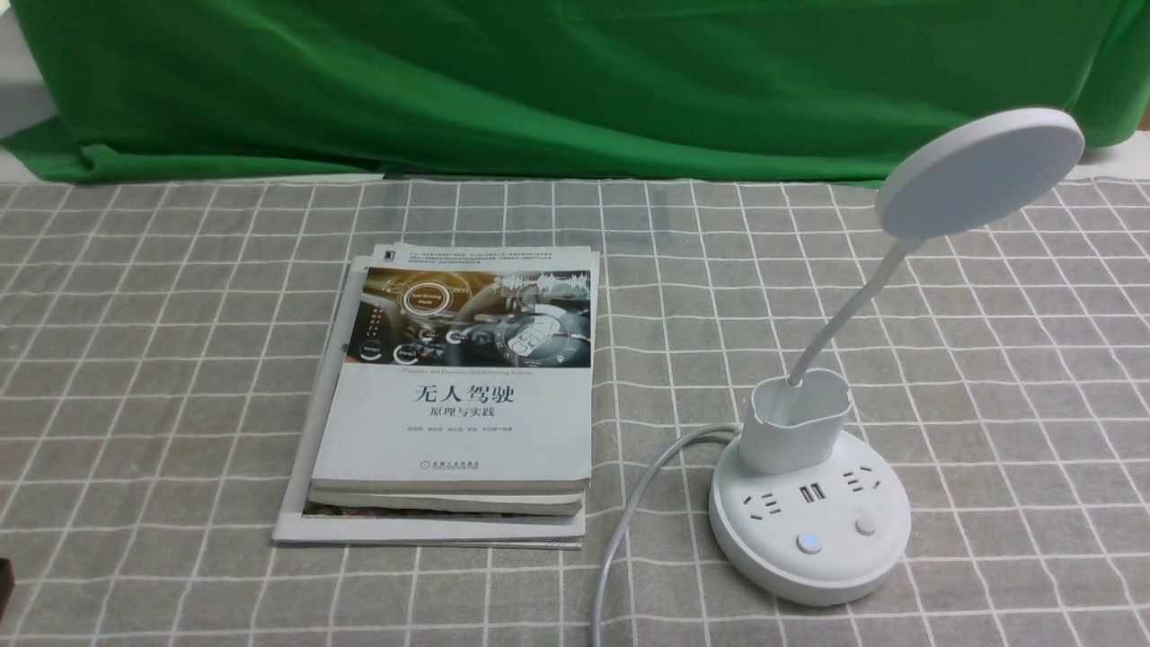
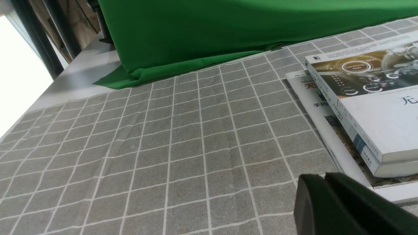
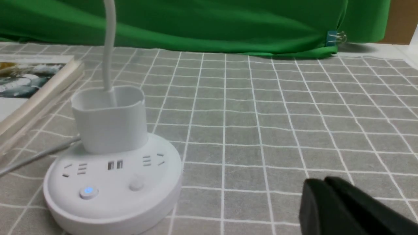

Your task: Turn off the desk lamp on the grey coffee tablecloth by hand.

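**Inspector A:** Location of the desk lamp (image 1: pixel 810 503)?

**Inspector B:** Standing on the grey coffee tablecloth (image 1: pixel 162 359) at the counter's right side, round base nearest the camera, disc head raised toward the green cloth (image 1: pixel 539 81). The base's left button (image 1: pixel 809 543) glows blue; the right button (image 1: pixel 865 527) is unlit. Its cord (image 1: pixel 629 512) curves off leftward toward the near edge.

**Inspector A:** Other items?

**Inspector B:** A stack of books (image 1: pixel 449 404) left of the lamp, apart from it.

**Inspector A:** End effectors?

**Inspector B:** Right end effector (image 3: pixel 326 205) appears dark, its fingers together, above the cloth beside the base, not touching it. Left end effector (image 2: pixel 323 202), likewise together, sits near the book stack.
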